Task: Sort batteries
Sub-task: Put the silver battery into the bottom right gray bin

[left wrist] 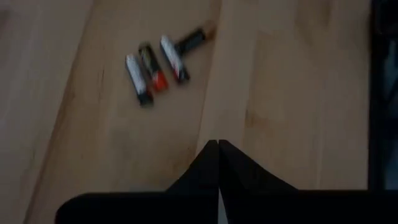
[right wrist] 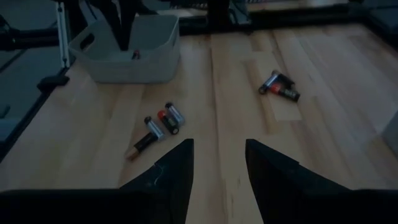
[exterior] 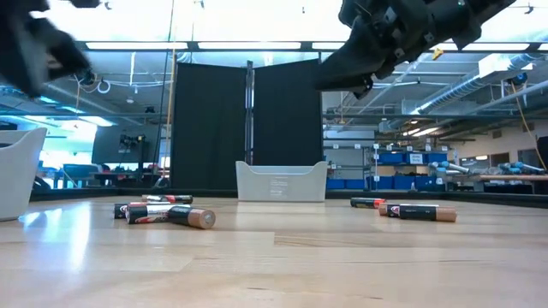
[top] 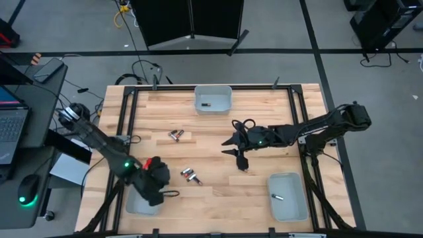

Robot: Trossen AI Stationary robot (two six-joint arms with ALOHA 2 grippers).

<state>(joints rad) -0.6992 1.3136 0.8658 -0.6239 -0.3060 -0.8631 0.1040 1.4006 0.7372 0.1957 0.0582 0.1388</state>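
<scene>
Over the wooden table, both arms hover among scattered batteries and three pale trays

At the near-left corner the left gripper (top: 156,173) hangs above the near-left tray (top: 132,203), its fingers (left wrist: 211,163) pressed together with nothing between them; just beside it on the bare wood lie four loose batteries (top: 190,176) in a small cluster. Near the table's middle the right gripper (top: 239,156) hangs above the wood with its fingers (right wrist: 180,163) apart and nothing in them. Another three batteries (top: 175,135) lie toward the far left of the table. One battery (top: 205,104) rests inside the far tray (top: 213,90), and one silver-grey battery (top: 278,197) lies in the near-right tray (top: 299,203)
</scene>
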